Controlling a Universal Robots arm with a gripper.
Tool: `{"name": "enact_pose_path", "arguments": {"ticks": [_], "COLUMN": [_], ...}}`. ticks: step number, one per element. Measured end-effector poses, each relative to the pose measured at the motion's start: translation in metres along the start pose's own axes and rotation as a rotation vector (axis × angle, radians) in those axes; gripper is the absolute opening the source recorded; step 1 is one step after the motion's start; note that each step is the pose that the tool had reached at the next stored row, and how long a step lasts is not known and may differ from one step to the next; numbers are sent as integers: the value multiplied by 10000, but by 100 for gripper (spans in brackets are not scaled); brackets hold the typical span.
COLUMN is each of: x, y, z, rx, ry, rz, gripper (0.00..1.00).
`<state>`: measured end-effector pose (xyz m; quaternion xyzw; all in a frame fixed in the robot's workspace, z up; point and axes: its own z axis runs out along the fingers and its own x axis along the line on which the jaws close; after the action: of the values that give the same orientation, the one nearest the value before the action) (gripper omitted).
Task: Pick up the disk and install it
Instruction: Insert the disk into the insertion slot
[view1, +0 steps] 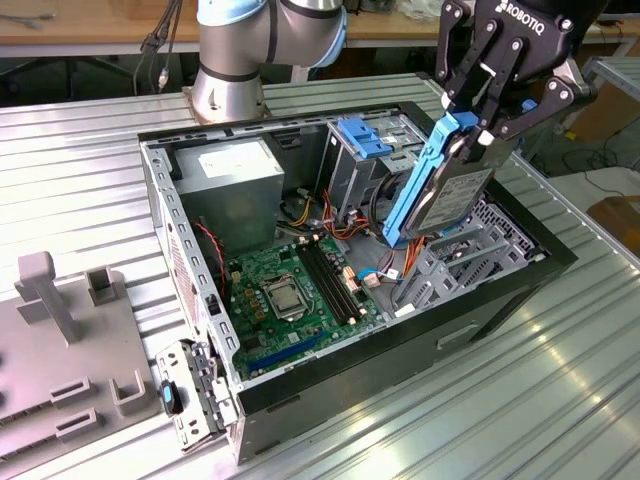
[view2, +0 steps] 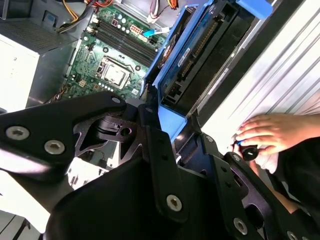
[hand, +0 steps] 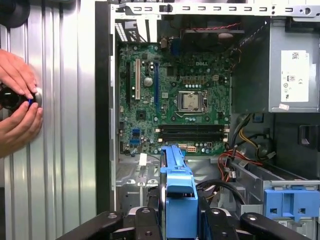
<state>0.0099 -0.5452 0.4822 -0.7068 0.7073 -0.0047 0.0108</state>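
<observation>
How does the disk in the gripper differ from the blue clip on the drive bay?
The disk hangs tilted in the gripper over the open case; the blue clip sits on the metal bay. The disk is larger, grey body in a blue frame; the clip is all blue. Both have bright blue plastic.

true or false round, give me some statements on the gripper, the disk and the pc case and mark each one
1. The gripper grips the disk. True.
2. The computer case is closed. False: its side is open and the motherboard shows.
3. The disk lies flat on the motherboard. False: it is held tilted on edge above the computer case.
4. A person's hand is over the table beside the computer case. True.
</observation>
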Motion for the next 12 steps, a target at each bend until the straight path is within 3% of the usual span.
{"name": "enact_pose_path", "arguments": {"ticks": [4,12], "x": [7,65], "y": [-90,-337], "z": [3,8], "rx": [0,0], "ry": [0,2], "rz": [0,0], "gripper": [37,37]}}
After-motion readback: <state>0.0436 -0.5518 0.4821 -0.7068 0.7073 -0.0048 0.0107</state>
